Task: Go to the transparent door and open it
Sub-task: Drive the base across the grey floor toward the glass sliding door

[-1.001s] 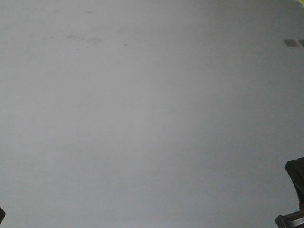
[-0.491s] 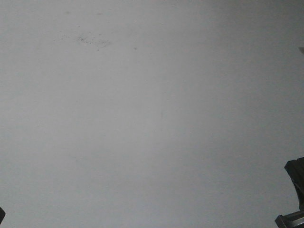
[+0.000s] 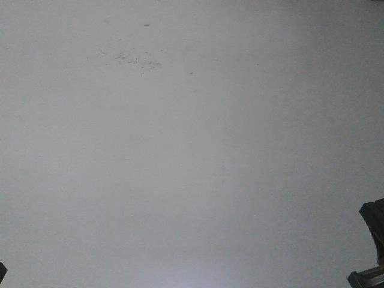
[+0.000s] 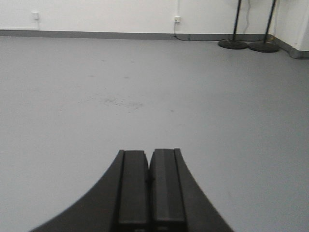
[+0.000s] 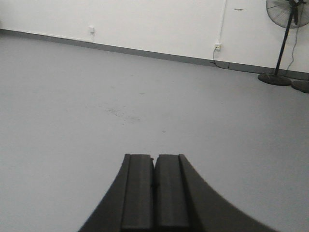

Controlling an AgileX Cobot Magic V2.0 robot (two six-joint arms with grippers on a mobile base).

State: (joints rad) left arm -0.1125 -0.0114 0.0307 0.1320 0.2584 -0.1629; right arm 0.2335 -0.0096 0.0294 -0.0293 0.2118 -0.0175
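While both wrist cameras look low across the grey floor [image 3: 192, 180], the left gripper [image 4: 149, 155] has its jaws pressed together with nothing between them. The right gripper [image 5: 155, 158] is the same: jaws together, empty. No view shows the door, so its place cannot be told. Ahead of the left jaws, slightly left, lies a patch of dark scuffs [image 4: 113, 101]; beyond it stands a white wall [image 4: 120, 14] with a grey baseboard [image 4: 96, 34]. Far ahead and right of the left jaws sit two round stand bases [image 4: 234, 44]. Far ahead and right of the right jaws stands a fan [image 5: 287, 12] on a pole. Front view: floor only, with dark rig parts [image 3: 372, 246] at the lower right corner.
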